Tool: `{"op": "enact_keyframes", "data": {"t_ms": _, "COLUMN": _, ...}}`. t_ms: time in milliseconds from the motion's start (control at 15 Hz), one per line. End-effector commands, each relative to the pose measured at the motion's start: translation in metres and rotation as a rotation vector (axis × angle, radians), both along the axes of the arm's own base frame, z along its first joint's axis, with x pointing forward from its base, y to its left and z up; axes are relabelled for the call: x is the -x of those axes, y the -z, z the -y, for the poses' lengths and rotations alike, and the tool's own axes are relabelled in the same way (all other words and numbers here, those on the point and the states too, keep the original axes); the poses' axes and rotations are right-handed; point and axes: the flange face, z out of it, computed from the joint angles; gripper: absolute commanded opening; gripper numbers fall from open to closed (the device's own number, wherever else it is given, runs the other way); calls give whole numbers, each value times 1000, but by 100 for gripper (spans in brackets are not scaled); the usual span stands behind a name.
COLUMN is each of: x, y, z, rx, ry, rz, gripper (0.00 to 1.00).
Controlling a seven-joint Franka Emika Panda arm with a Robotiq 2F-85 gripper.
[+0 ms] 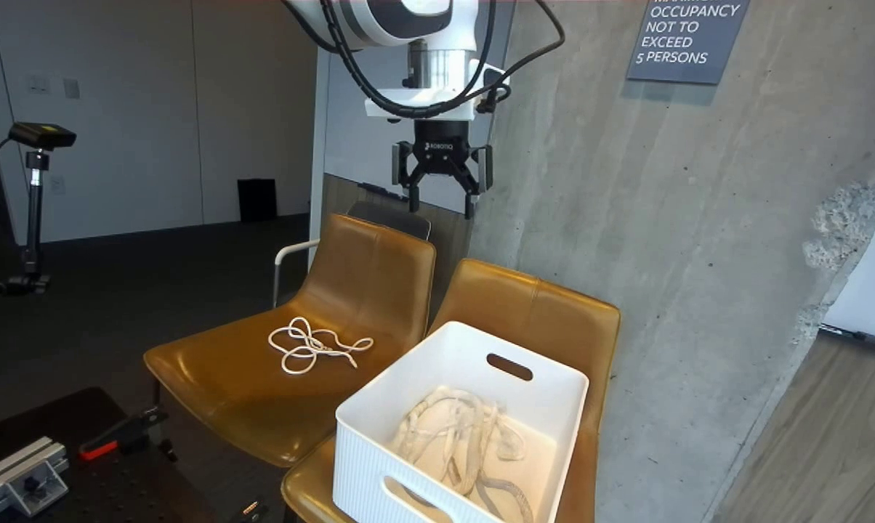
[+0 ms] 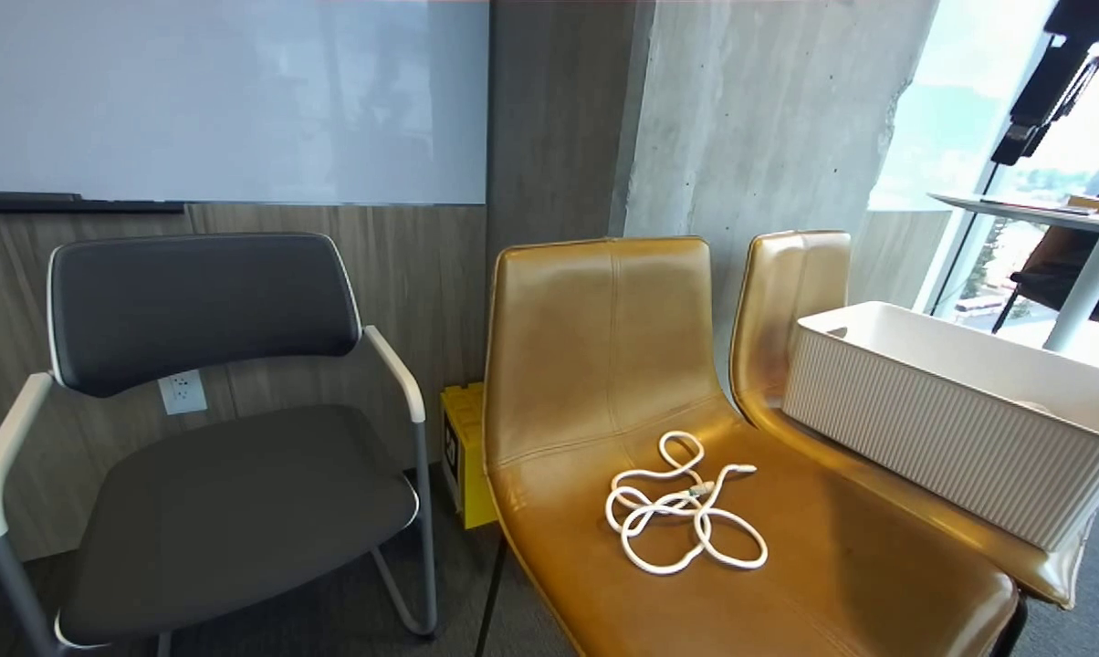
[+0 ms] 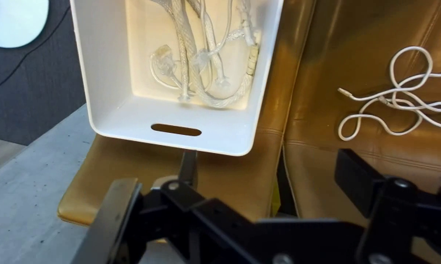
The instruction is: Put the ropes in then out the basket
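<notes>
- Tan chairs [image 1: 219, 378]: 2, side by side.
- Basket [image 2: 924, 429]: 1, white, on one chair; 2 handle holes [image 1: 510, 367].
- Ropes [image 3: 186, 36] in basket: several, tangled; cannot tell exact count.
- Loose rope [image 1: 314, 350]: 1, white, looped on the other chair's seat.
- Gripper [image 1: 442, 205]: 1, jaws wide apart, above basket height.
- Gray chair [image 2: 257, 511]: 1.

Wrist view down into basket [image 3: 220, 126]

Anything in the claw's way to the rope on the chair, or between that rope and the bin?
Nothing visible covers the rope, so the open claw likely has a free approach from above if it clears the backrest. Toward the bin, only its own wall stands in the way.
</notes>
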Motion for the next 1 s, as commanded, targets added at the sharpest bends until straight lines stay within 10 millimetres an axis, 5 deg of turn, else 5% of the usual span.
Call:
{"op": "enact_keyframes", "data": {"t_ms": 0, "x": 11, "y": 24, "z": -95, "rx": -38, "ry": -115, "rz": 48, "gripper": 100}}
{"op": "enact_keyframes", "data": {"t_ms": 267, "x": 15, "y": 79, "z": -209, "rx": -57, "ry": -258, "rz": 70, "gripper": 100}}
{"op": "enact_keyframes", "data": {"t_ms": 467, "x": 21, "y": 122, "z": -274, "rx": -50, "ry": -375, "rz": 68, "gripper": 100}}
{"op": "enact_keyframes", "data": {"t_ms": 733, "x": 20, "y": 192, "z": -330, "rx": 4, "ry": -519, "rz": 56, "gripper": 100}}
{"op": "enact_keyframes", "data": {"t_ms": 933, "x": 7, "y": 242, "z": -348, "rx": 30, "ry": -570, "rz": 51, "gripper": 100}}
